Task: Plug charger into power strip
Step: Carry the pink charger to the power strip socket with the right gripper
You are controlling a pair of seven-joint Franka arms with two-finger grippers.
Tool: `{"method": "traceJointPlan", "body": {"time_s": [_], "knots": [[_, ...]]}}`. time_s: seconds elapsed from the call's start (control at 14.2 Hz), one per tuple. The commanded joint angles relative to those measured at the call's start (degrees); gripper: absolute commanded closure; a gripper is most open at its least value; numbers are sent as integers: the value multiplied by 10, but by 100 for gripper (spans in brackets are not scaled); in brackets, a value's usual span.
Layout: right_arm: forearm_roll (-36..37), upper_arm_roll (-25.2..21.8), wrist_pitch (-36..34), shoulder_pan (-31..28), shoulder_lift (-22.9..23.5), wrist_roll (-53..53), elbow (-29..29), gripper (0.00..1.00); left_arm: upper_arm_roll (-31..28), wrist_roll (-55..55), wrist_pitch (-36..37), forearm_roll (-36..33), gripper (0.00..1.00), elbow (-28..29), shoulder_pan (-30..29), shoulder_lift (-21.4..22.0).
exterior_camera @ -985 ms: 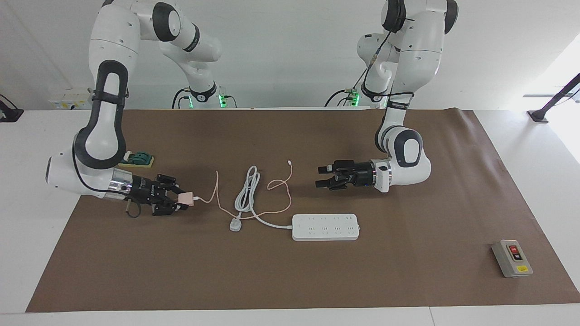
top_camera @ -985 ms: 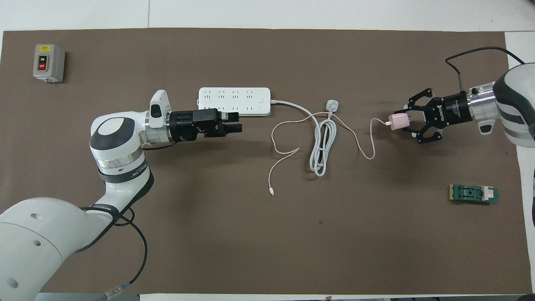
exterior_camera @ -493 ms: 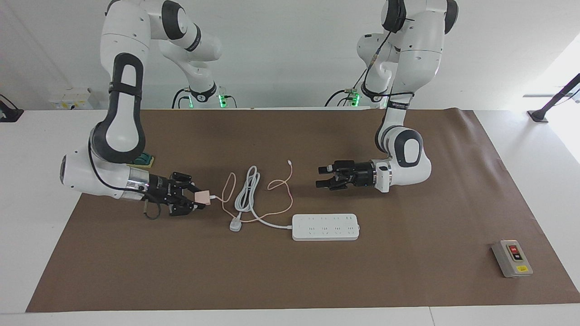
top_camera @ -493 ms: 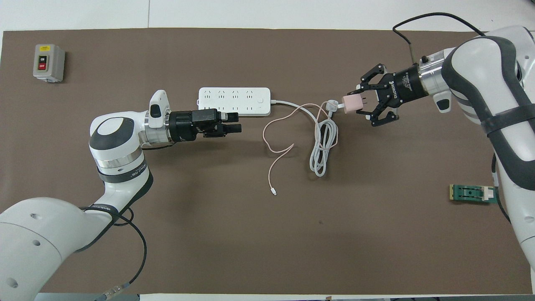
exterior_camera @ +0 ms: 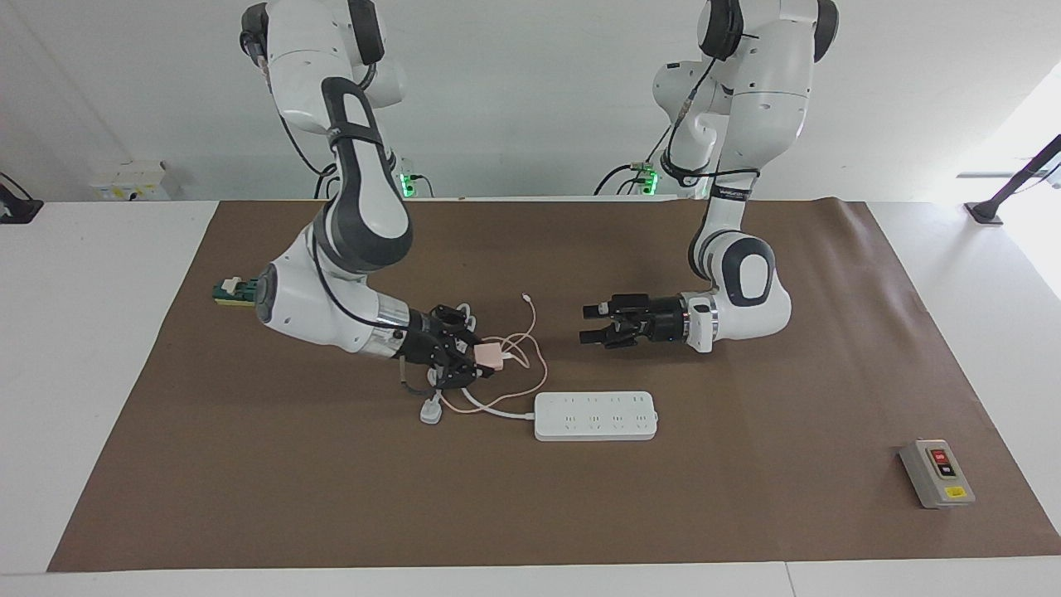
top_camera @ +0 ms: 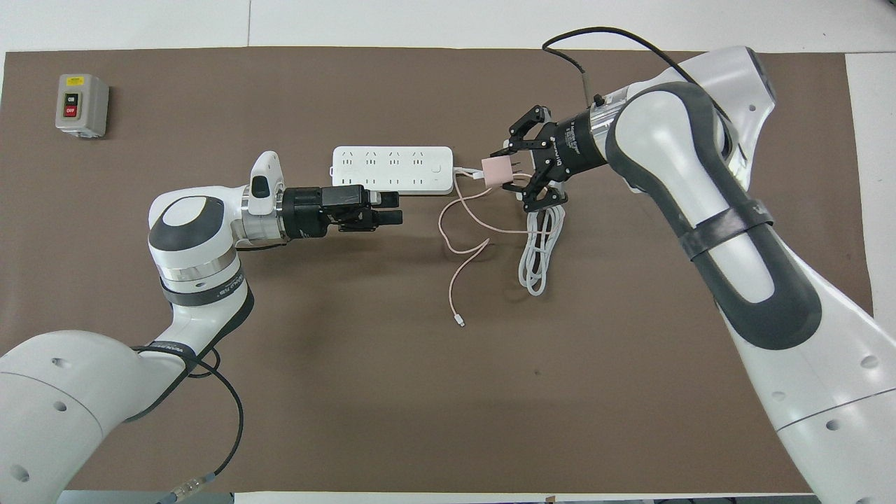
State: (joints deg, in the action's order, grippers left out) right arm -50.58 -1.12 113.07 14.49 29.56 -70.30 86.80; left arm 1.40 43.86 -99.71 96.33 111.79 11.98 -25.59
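Held off the tabletop: the pale-pink charger, clamped between the fingers of the right tool. Carried over the power strip's thick white cord, just beside the cord end of the power strip, not yet over any socket. In the overhead view, prongs seemingly turned back toward the tool's wrist, with the thin pink cable leaving the face turned to the strip and looping down across the coiled white cord near the three-pin plug.

Step in hand, by judgement: transport of the charger toward the strip; insertion not begun.

Left tool: fingers apart, holding nothing, hovering level over the strip's robot-side edge, waiting.

Next move, likely: bring the prongs round to face down onto a socket, perhaps by a handover to the waiting left tool or a regrasp, then line up over one socket row and press straight in. Watch for the trailing cable snagging the white cord, and for the strip sliding under the push.

Well apart, toward the left arm's end: a grey switch box.
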Motion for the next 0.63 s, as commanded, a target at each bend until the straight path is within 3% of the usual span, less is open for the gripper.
{"method": "traceJointPlan", "body": {"time_s": [0.0,0.56], "knots": [[-26,-2,29,32,11,-26,-17,100,-3,5,-9,-11,0,3,3,7],[-58,-2,101,89,13,-67,-19,100,-3,25,-20,-11,0,5,2,6]]}}
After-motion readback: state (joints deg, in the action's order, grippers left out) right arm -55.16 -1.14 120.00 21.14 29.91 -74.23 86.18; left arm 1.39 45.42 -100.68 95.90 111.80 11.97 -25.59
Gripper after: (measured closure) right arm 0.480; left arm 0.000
